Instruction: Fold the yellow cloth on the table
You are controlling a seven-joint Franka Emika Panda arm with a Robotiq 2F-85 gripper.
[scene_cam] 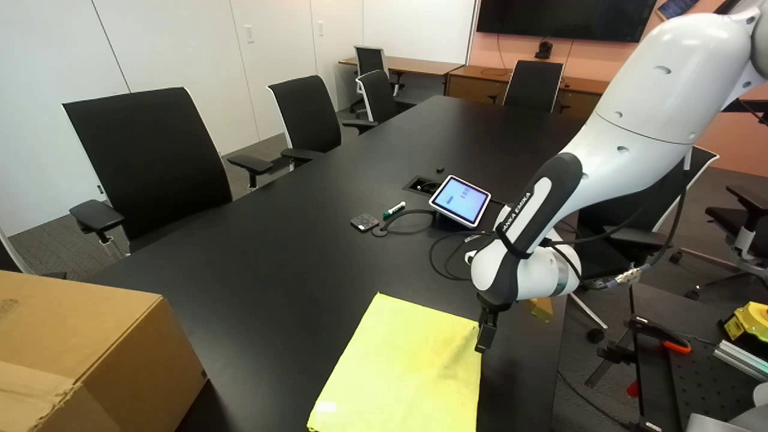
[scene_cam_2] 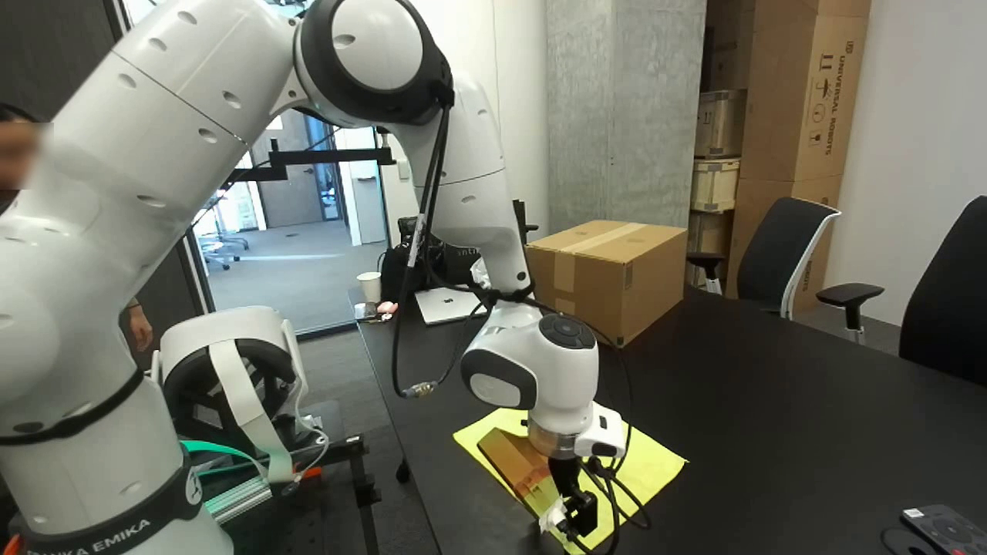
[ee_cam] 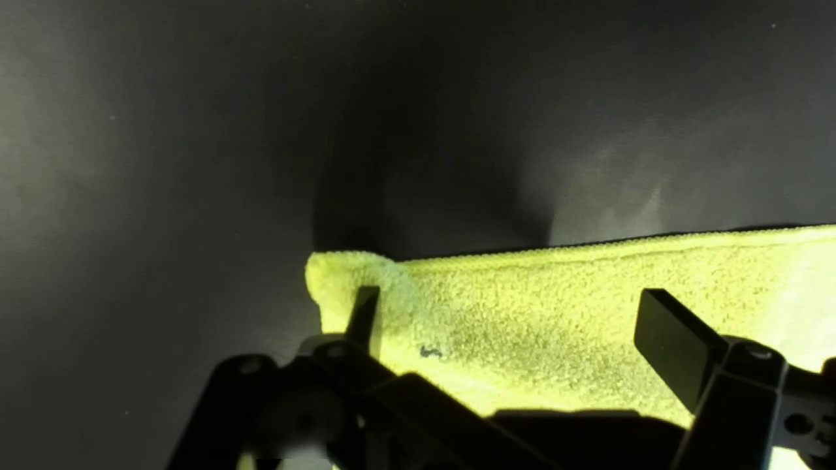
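Observation:
The yellow cloth (scene_cam: 402,372) lies spread on the black table in both exterior views (scene_cam_2: 651,462). My gripper (scene_cam: 485,342) points down over the cloth's far right corner in an exterior view. In an exterior view the gripper (scene_cam_2: 580,515) is partly covered by cables. In the wrist view the two fingers of the gripper (ee_cam: 509,297) stand wide apart with the cloth (ee_cam: 496,320) below and nothing held between them. A small corner of the cloth near the left finger is curled up. I cannot tell whether the fingertips touch the cloth.
A cardboard box (scene_cam: 90,354) stands on the table beside the cloth, also in an exterior view (scene_cam_2: 609,281). Beyond the cloth are a tablet (scene_cam: 461,201), a green marker (scene_cam: 394,209), a small dark square (scene_cam: 365,222) and loose cables. A laptop (scene_cam_2: 447,304) and cup (scene_cam_2: 370,287) stand behind.

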